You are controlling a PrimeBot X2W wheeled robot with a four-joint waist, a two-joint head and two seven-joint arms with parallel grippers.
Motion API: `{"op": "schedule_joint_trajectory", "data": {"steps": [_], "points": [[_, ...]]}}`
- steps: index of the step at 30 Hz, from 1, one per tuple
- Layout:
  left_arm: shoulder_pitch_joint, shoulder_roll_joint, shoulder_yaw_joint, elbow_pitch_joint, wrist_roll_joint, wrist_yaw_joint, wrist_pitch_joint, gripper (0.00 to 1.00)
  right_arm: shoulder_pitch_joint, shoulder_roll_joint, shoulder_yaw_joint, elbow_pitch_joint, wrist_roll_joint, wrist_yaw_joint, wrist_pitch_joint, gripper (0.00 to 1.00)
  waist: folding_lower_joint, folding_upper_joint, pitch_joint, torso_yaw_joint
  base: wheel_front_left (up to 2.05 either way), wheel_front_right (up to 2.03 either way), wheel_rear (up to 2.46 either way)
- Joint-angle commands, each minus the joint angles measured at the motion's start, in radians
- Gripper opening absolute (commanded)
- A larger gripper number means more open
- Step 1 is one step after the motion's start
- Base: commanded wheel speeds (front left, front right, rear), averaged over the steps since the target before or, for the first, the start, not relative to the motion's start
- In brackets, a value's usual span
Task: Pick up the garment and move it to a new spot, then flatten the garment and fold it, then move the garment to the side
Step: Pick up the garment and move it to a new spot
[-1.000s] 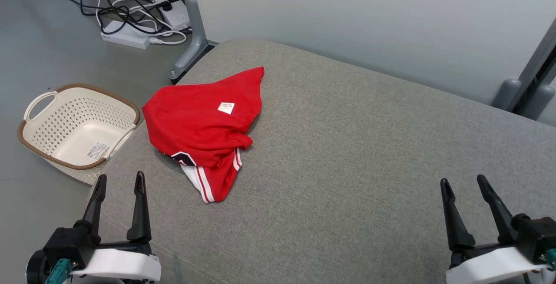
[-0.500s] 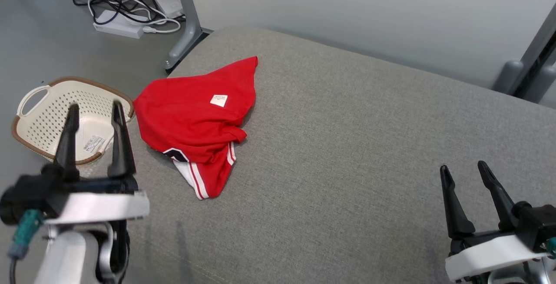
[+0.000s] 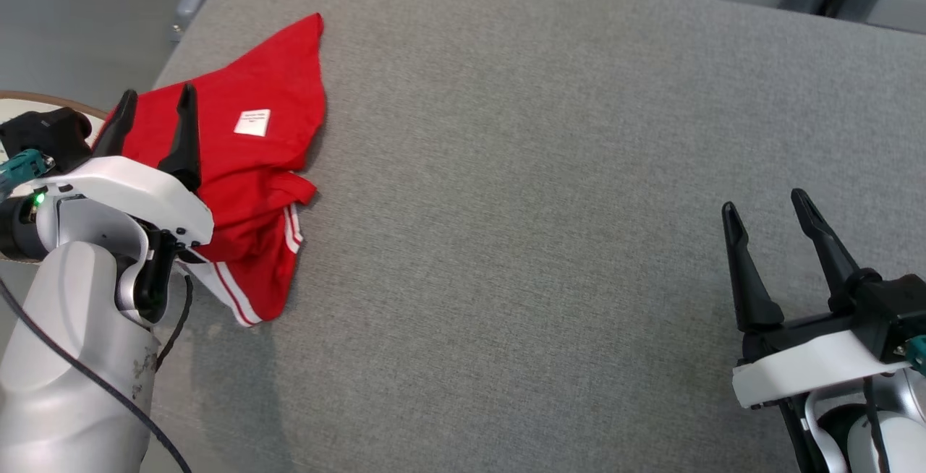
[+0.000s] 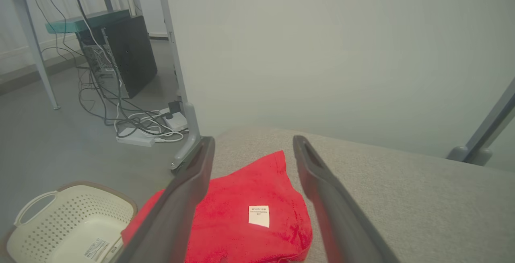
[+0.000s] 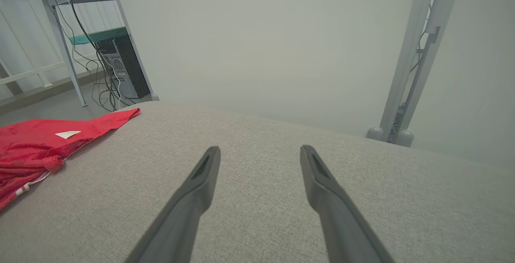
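The left gripper [image 3: 159, 93] has its two long dark fingers spread wide apart, with nothing pinched between them. In the head view the fingers point up the picture and lie across the left part of the red garment [image 3: 246, 169]. Whether they touch the cloth cannot be told. In the left wrist view the garment shows between and beyond the spread fingers.

The right gripper [image 3: 761, 199] sits at the lower right of the head view, its fingers also spread wide and holding nothing. It is over bare fabric, well apart from the garment.

The garment lies crumpled near the left edge of a wide grey fabric cushion [image 3: 521, 256]. A small white label [image 3: 252, 122] faces up on the red cloth. At the garment's near end a folded part shows white fabric with red stripes [image 3: 239, 299].

Beyond the cushion's left edge, on the grey floor, stands a cream perforated basket [image 4: 68, 227] with a brown rim, just beside the garment. Farther off, a grey metal leg [image 4: 189, 126] stands at the cushion's far left corner. Beside it are a white power strip [image 4: 134, 139] with tangled cables and a dark computer tower [image 4: 130, 54]. A pale wall rises behind the cushion.
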Motion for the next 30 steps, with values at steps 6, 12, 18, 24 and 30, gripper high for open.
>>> {"op": "schedule_joint_trajectory", "data": {"steps": [6,12,18,24,30], "points": [[-0.109,0.000,-0.006,0.325,-0.060,-0.051,0.116,1.00,-0.053,-0.015,0.005,0.002,-0.005,0.000,-0.003,1.00,0.0000,0.0000,0.133,-0.088,0.00,0.00,0.00],[-0.172,0.000,-0.030,0.548,-0.084,-0.074,0.226,1.00,-0.076,-0.034,0.002,0.006,-0.004,0.000,0.002,1.00,0.0000,0.0000,0.161,-0.102,0.00,0.00,0.00],[-0.208,0.012,-0.039,0.611,-0.073,-0.068,0.157,0.00,-0.073,-0.033,0.000,0.014,-0.001,0.000,-0.001,1.00,0.0000,0.0000,0.143,-0.111,0.00,0.00,0.00],[-0.227,0.042,-0.003,0.580,-0.080,-0.036,-0.057,0.00,-0.050,-0.024,-0.011,0.031,0.010,0.000,-0.014,1.00,0.0000,0.0000,0.079,-0.125,0.00,0.00,0.00],[-0.186,0.060,0.014,0.517,-0.080,-0.020,-0.176,0.00,-0.021,-0.015,-0.017,0.047,0.016,0.000,-0.027,1.00,0.0000,0.0000,0.012,-0.138,0.00,0.00,0.00]]}}
